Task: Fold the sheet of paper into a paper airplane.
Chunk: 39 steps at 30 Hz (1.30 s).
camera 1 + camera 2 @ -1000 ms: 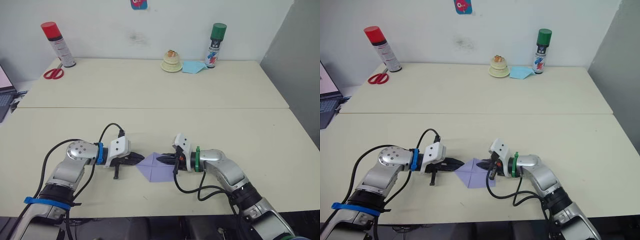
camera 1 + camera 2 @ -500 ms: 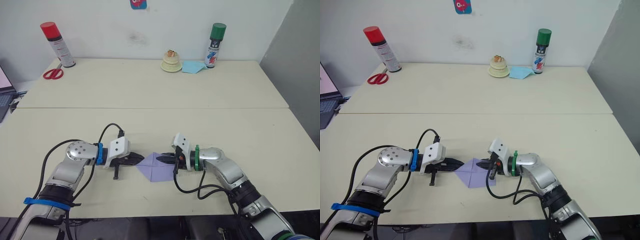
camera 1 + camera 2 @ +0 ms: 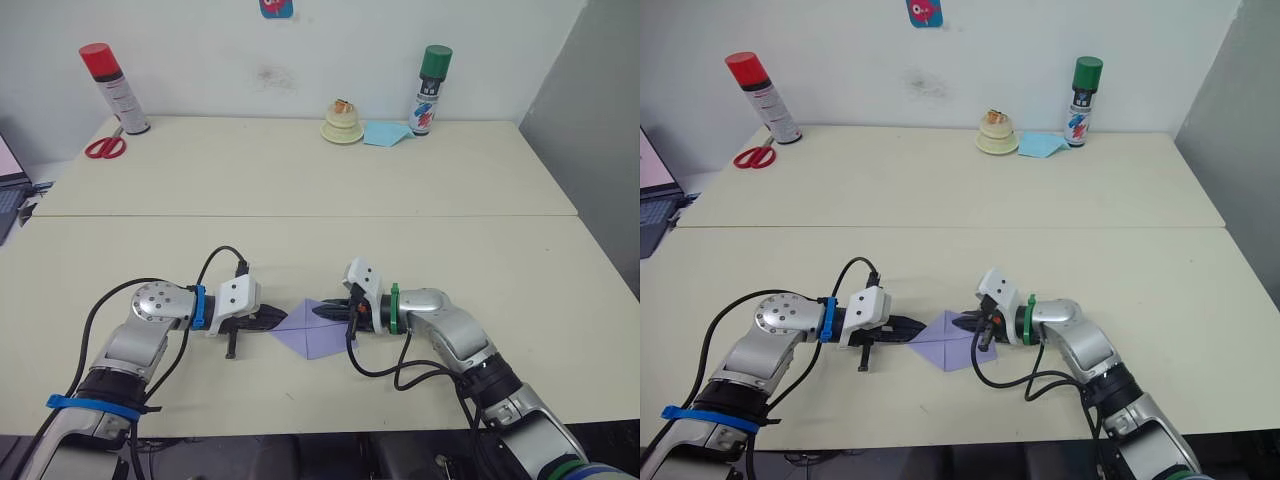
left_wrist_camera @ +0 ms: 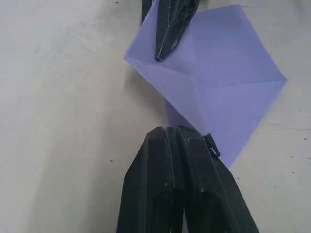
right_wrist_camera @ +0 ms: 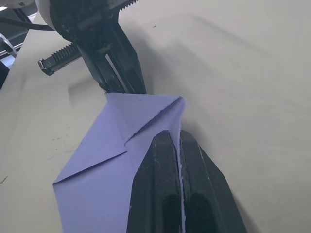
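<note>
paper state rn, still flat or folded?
Partly folded. The sheet of paper lies on the table as a pointed, layered shape with creases, pinched at opposite corners by the left gripper and the right gripper.

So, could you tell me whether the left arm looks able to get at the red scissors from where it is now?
Probably not: the scissors lie at the table's far edge, while the left end effector is shut on the paper near the front.

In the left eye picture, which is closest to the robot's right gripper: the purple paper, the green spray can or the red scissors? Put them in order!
From the right gripper:
1. Sheet of paper, pinched in it.
2. Green spray can, far edge, robot's right.
3. Red scissors, far left corner.
</note>
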Available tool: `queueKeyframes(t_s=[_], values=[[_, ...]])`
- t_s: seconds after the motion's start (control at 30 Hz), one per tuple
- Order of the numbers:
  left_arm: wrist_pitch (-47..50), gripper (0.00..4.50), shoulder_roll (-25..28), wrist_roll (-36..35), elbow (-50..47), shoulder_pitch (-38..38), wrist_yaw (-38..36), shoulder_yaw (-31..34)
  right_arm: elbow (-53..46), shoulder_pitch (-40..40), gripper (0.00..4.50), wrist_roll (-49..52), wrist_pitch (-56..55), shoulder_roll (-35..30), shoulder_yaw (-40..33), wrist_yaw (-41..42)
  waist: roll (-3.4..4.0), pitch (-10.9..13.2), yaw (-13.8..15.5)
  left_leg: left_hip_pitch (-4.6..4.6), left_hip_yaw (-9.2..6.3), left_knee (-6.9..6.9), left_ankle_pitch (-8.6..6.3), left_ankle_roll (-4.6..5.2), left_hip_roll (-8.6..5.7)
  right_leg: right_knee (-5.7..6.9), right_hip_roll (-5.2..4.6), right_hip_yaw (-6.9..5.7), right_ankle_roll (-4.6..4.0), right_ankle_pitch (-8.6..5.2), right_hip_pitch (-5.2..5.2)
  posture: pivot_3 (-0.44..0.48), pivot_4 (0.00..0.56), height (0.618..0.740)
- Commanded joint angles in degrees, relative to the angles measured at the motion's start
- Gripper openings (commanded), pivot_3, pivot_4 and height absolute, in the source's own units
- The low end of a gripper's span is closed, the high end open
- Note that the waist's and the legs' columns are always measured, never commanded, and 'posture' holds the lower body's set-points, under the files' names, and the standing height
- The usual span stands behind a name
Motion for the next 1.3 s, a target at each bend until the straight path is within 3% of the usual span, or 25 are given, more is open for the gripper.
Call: queueKeyframes(t_s=[0.03, 0.7, 1.3], values=[[0.67, 0.36, 1.46, 3.83, 2.12, 2.21, -0.73, -2.65, -2.93, -1.24, 0.03, 0.95, 0.61, -0.25, -2.17, 0.46, 0.00, 0.00, 0.00, 0.00, 0.00, -0.01, 0.00, 0.00, 0.00, 0.00, 0.00, 0.00, 0.00, 0.00, 0.00, 0.000, 0.150, 0.737], [0.69, 0.36, 1.70, 3.88, 1.80, 2.51, -0.67, -2.85, -0.57, -3.93, 0.03, -0.49, -3.16, 1.63, -2.24, 1.51, 0.01, 0.00, -0.01, 0.00, 0.01, -0.01, 0.00, 0.00, 0.00, 0.00, 0.00, 0.00, -0.01, 0.00, -0.01, 0.000, 0.150, 0.737], [1.07, 0.36, 2.24, 3.57, 0.54, 3.34, -0.46, -2.75, 10.51, -4.38, 0.03, -7.20, -10.78, 2.86, -1.21, 0.77, 0.01, 0.00, -0.08, 0.01, 0.01, -0.02, 0.00, 0.00, 0.01, 0.00, 0.00, 0.01, -0.01, 0.00, -0.01, 0.000, 0.150, 0.737]])
